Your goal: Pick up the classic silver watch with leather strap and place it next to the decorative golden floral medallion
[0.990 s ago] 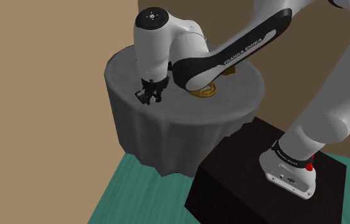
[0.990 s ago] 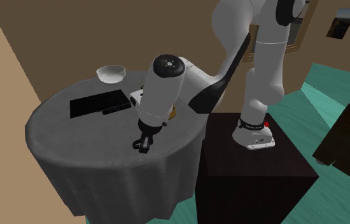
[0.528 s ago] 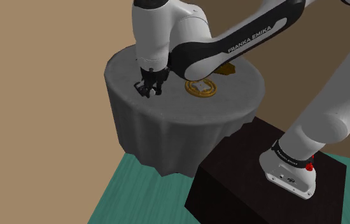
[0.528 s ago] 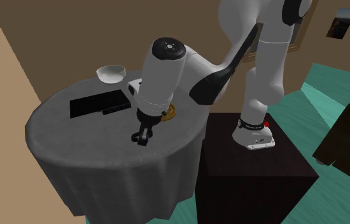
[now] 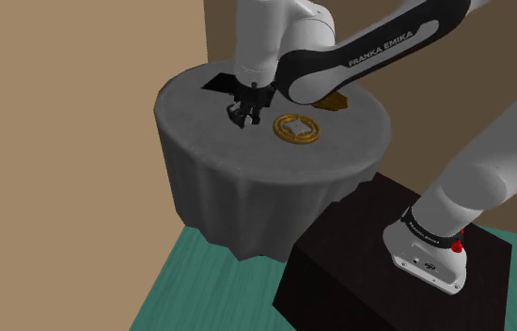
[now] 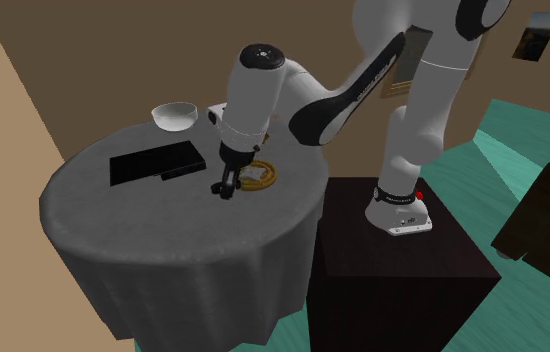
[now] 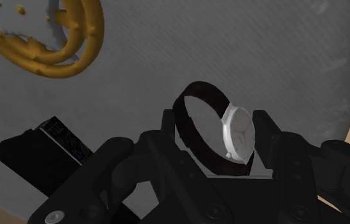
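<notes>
The watch (image 7: 234,133), with a silver face and a dark strap loop, sits clasped between my black fingers in the wrist view. My gripper (image 5: 244,118) hangs just above the round grey-clothed table (image 5: 238,179), shut on the watch, close to the left of the golden ring-shaped medallion (image 5: 298,130) in the shoulder view. In the second exterior view the gripper (image 6: 224,189) is just left of the medallion (image 6: 262,179). The medallion (image 7: 43,38) also lies on the cloth beyond the fingers.
A flat black device (image 6: 157,163) lies on the table behind the gripper, with a white bowl (image 6: 175,116) at the far rim. A gold-brown object (image 5: 336,102) sits partly behind the arm. My dark stand (image 5: 398,282) is beside the table on teal floor.
The arm has carried the watch from the table's near-left edge across the cloth toward the medallion, and it now hangs right beside it.
</notes>
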Tool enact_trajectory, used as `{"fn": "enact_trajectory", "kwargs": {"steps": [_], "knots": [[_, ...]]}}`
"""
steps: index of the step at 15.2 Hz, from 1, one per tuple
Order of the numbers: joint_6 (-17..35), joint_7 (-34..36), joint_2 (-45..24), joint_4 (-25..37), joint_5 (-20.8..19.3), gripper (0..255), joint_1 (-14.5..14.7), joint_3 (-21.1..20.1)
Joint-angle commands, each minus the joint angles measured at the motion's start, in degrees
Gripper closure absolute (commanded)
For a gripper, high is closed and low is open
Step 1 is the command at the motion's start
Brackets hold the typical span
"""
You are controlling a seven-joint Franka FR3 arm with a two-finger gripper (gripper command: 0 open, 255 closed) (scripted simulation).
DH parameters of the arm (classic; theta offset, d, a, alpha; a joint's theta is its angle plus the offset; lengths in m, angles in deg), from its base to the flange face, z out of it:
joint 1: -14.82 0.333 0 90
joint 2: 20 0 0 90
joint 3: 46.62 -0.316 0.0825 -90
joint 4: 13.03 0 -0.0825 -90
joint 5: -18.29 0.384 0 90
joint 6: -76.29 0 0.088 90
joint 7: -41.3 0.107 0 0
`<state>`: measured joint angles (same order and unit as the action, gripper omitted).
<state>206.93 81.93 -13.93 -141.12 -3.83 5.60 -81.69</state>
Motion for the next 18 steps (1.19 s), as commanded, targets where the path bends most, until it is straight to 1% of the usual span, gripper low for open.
{"fn": "enact_trajectory", "kwargs": {"steps": [1, 6, 10, 18], "knots": [[2.03, -3.77, 1.96, -2.38, 1.35, 255, -1.15, 2.12], [5.87, -12.12, 5.07, -6.46, 3.5, 255, -3.55, 7.35], [8.51, -18.59, 6.22, -8.48, 4.48, 255, -5.51, 11.62], [12.8, -31.32, 5.37, -9.16, 5.73, 255, -9.72, 19.9]]}}
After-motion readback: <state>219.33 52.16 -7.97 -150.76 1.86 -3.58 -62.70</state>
